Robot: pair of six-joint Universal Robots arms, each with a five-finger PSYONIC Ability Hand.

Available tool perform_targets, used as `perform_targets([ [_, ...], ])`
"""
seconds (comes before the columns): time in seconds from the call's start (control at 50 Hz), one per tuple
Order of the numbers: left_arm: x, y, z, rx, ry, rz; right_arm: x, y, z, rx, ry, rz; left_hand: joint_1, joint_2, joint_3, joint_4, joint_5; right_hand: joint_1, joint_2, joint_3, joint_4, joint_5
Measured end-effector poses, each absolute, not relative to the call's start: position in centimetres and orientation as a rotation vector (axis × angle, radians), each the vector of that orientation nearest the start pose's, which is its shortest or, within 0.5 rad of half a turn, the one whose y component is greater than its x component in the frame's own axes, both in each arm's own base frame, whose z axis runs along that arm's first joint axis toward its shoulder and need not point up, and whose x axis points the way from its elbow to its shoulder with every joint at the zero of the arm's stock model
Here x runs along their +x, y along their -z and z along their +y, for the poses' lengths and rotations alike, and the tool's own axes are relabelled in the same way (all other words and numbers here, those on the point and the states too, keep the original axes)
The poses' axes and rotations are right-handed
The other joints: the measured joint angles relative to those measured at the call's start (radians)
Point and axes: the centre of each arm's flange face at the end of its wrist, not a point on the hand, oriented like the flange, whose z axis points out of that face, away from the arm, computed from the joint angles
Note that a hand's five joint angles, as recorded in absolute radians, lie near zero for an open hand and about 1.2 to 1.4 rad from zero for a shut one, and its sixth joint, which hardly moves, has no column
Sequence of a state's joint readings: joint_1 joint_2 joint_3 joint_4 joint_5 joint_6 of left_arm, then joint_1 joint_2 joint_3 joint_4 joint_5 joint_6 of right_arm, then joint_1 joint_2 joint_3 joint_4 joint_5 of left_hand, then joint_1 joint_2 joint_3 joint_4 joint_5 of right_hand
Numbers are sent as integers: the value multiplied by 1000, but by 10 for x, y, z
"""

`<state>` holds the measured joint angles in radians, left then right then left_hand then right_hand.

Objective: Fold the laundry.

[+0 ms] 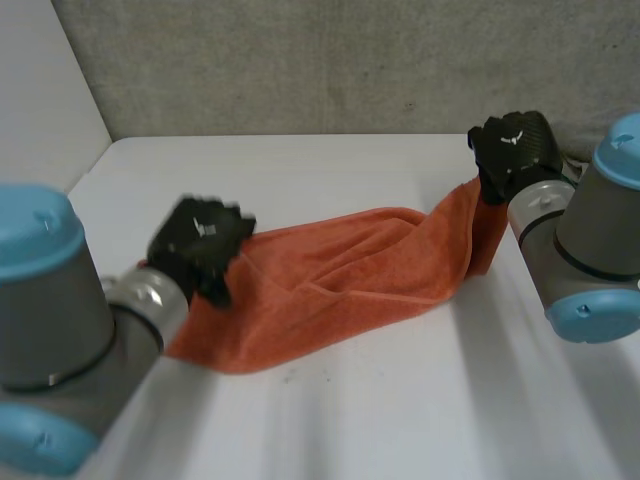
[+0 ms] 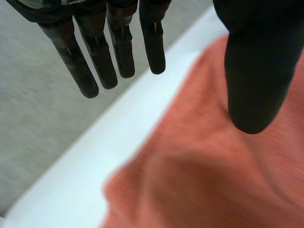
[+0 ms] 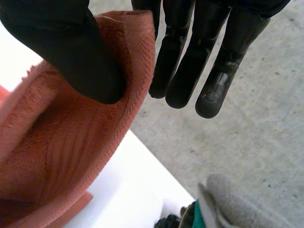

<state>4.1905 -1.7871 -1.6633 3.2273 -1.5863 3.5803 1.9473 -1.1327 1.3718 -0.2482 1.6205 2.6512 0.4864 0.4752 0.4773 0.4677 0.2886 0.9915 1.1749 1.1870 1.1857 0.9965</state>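
the right hand's fingers [image 3: 209, 90] are straight, and its thumb [image 3: 80, 61] presses a fold of the orange towel [image 3: 71, 161] against them. so the right hand [image 1: 515, 145] pinches the towel at its right end. that end is lifted off the tabletop [image 1: 350, 420] and hangs from the hand near the tabletop's far right corner. in the right wrist view, the grey wall [image 3: 247, 142] lies beyond the fingertips.

the left hand's fingers [image 2: 97, 61] are straight and set apart from its thumb [image 2: 256, 71], holding nothing. the thumb is over the towel, and i cannot tell whether it touches. in the head view the left hand [image 1: 200, 240] sits at the towel's left end, near the tabletop's left edge.

between the hands the towel lies bunched and creased across the middle of the tabletop, sloping up to the right hand. a grey wall [image 1: 350, 60] stands behind the tabletop. both arms reach in from the near corners.
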Motion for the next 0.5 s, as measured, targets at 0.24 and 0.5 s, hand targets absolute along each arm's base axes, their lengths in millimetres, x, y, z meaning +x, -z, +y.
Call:
perform_targets([
  [0.24, -304, -193, -290, 1240, 2074, 2237, 262, -220, -304, -1010, 2126, 2169, 0, 0, 0, 0, 1, 0, 0, 0, 0, 0],
  [0.5, -303, -135, -325, 1356, 1865, 2202, 244, -209, -294, -1039, 2024, 2246, 27, 44, 43, 58, 65, 0, 0, 0, 0, 0],
])
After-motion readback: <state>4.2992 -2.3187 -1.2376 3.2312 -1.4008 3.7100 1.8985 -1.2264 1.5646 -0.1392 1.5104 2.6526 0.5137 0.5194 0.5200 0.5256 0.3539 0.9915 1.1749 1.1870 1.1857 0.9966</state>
